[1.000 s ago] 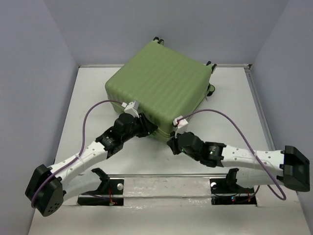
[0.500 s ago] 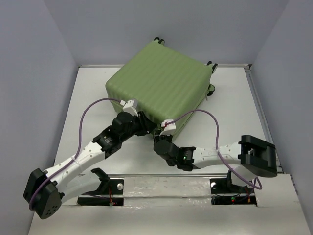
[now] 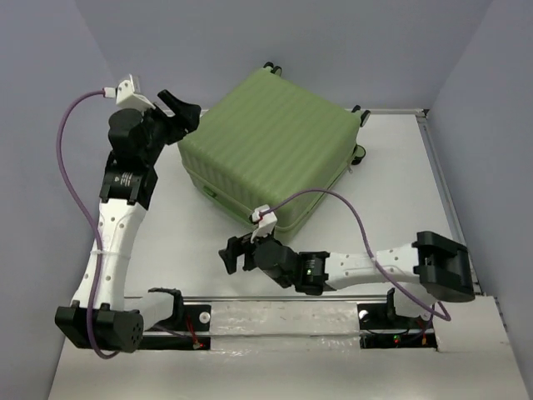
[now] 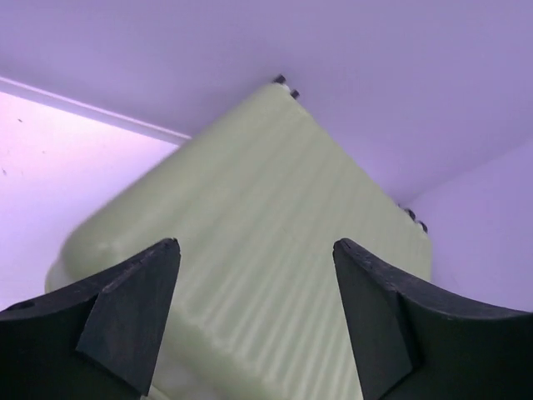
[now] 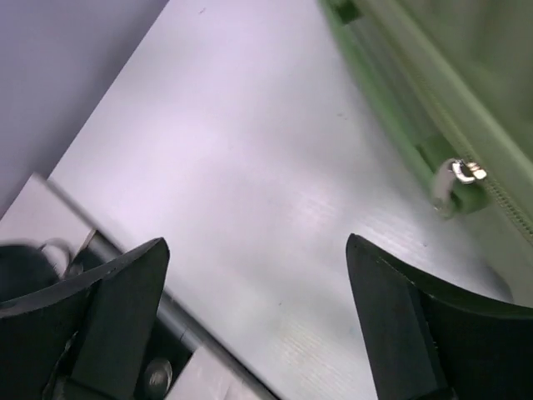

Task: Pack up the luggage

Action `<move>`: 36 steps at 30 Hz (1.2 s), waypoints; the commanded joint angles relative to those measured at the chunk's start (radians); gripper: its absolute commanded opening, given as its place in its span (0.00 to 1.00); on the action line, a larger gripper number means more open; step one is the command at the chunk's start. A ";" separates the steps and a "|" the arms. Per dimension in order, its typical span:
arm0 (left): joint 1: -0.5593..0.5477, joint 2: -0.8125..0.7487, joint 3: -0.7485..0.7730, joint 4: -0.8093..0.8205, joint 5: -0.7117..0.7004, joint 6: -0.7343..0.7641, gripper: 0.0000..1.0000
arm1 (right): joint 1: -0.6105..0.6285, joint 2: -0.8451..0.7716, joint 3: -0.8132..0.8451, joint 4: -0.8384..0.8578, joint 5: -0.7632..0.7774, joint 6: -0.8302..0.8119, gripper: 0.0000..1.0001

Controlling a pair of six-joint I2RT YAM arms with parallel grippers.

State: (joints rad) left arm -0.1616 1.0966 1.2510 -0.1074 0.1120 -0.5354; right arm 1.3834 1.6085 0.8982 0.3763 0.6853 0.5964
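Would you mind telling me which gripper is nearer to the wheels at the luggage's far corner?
Left. The left gripper hovers, jaws open, beside the luggage at its left corner, facing those wheels; the right gripper sits low off the opposite, near corner.

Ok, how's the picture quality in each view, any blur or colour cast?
Top view: sharp, evenly lit, the green suitcase casting only soft shadow. Left wrist view: violet cast, suitcase soft and blurred. Right wrist view: zipper pull and shell edge blurred, table washed pale.
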 commanded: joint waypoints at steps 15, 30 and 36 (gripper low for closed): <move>0.304 0.669 0.455 -0.064 0.359 -0.014 0.85 | -0.789 -0.706 -0.027 -0.579 -0.304 -0.112 0.07; 0.166 0.771 0.083 0.156 0.376 -0.087 0.68 | -1.152 -0.245 -0.036 -0.337 -0.717 0.016 0.07; 0.119 0.554 -0.312 0.394 0.322 -0.187 0.66 | -1.152 -0.009 0.120 -0.218 -0.991 0.013 0.07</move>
State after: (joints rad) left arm 0.0517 1.8164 1.1397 0.1967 0.3653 -0.6918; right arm 0.2321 1.4876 0.8665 -0.0410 -0.0280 0.5911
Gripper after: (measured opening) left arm 0.658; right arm 0.070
